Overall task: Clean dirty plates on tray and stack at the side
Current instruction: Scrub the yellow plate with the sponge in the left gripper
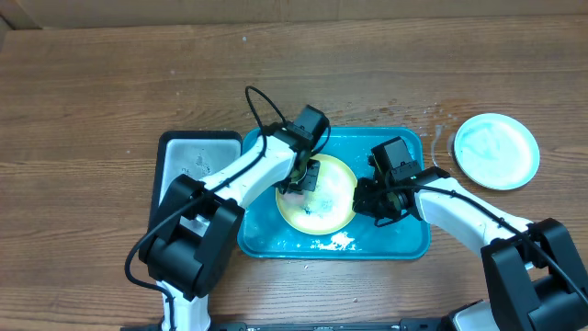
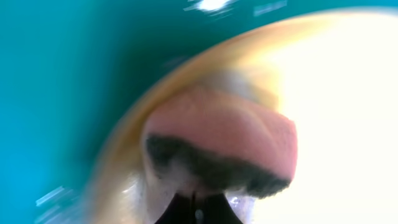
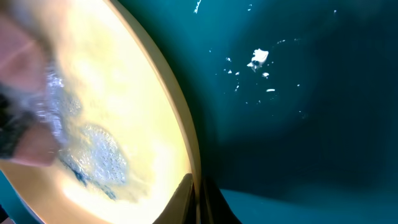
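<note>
One blue plate point(image 1: 497, 151) near teal tray point(image 1: 404, 237).

A brown wood-grain table point(image 1: 110, 83) fills the overhead view, its planks running left to right under even light

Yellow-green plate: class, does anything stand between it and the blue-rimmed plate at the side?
Only the tray's raised right rim lies between the yellow-green plate and the blue-rimmed plate; the right gripper, shut on its edge, must lift it over.
</note>
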Action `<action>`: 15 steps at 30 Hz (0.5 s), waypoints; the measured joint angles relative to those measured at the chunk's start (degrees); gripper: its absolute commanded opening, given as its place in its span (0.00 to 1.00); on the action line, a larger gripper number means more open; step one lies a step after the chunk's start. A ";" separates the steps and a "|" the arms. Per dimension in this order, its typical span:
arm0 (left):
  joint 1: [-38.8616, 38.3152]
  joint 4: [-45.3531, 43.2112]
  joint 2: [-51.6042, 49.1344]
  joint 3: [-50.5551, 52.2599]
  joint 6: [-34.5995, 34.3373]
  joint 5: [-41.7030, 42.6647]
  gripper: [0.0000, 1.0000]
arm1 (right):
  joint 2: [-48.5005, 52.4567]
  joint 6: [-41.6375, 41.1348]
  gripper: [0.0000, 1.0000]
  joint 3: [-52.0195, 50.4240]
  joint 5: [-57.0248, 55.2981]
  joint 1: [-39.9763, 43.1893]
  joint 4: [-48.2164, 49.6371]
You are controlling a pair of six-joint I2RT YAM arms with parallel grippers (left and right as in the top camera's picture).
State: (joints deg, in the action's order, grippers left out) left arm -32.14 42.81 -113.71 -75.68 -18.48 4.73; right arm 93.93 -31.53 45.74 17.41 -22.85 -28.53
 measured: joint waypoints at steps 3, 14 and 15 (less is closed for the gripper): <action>0.09 -3.72 -0.85 -0.09 2.21 12.74 0.05 | 0.00 0.02 0.04 0.00 -0.07 0.00 0.00; -0.87 4.28 -2.25 -0.81 0.00 22.84 0.04 | 0.00 0.31 0.04 0.00 0.44 -0.33 -0.22; -0.87 5.38 -2.25 -0.87 -0.07 21.81 0.04 | 0.00 0.28 0.04 0.00 0.48 -0.42 -0.17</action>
State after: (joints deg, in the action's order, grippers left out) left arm -33.01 48.18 -115.96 -76.55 -18.55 26.55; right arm 93.93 -31.24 45.74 17.89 -23.27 -28.71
